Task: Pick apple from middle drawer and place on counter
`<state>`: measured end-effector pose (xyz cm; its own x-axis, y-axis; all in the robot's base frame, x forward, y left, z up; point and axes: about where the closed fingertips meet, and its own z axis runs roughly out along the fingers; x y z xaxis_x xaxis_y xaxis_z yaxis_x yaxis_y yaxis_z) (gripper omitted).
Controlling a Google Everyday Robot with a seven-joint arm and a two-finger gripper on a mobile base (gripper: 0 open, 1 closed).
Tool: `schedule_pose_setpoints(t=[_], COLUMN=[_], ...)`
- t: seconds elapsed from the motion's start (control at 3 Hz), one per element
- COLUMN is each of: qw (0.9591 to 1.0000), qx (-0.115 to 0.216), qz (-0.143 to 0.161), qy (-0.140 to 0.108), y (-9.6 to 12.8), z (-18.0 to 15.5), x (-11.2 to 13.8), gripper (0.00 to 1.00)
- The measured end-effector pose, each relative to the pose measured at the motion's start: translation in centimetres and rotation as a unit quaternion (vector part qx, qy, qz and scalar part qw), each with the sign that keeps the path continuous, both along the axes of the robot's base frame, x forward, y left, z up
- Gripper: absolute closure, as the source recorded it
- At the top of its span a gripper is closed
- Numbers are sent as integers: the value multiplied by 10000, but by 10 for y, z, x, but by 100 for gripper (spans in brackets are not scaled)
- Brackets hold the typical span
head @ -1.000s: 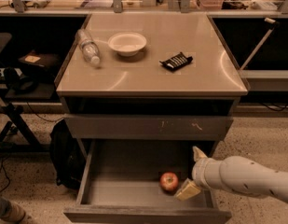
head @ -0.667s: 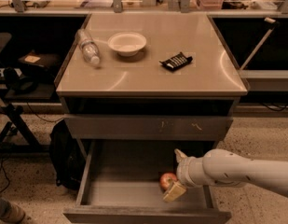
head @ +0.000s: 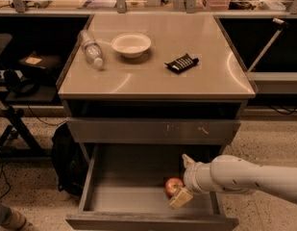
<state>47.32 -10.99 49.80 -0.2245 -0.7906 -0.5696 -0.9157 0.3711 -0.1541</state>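
The apple [head: 173, 185] is small and red and lies on the floor of the open drawer [head: 124, 198], towards its right side. My gripper [head: 183, 179] reaches in from the right on a white arm, down inside the drawer. Its fingers are open: one fingertip [head: 187, 160] is behind the apple and the other [head: 180, 198] is in front of it. The apple sits at the mouth of the gap, close to the tips. The beige counter [head: 196, 83] tops the cabinet above.
On the counter stand a white bowl [head: 131, 44], a lying plastic bottle [head: 91, 48] and a black object [head: 181, 63]. A shut grey drawer front with pale scratches [head: 153, 130] overhangs the open drawer. A black bag [head: 66, 158] sits left of the cabinet.
My arm has moved left across the drawer, bringing the gripper from right of the apple up to it, with a finger now on each side. The apple has not moved.
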Motion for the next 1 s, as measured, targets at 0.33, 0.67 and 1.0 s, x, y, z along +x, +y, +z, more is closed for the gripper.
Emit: schedule_pose_setpoints(t=[0.33,0.67,1.0], qw=[9999,9996,9995], qx=[1,-50,-49], qz=[-166,-203,-200], qy=[32,213,226], y=[-13,-19,-19], z=[-23,-80,-82], x=[25,55,55], gripper=[0,0,0])
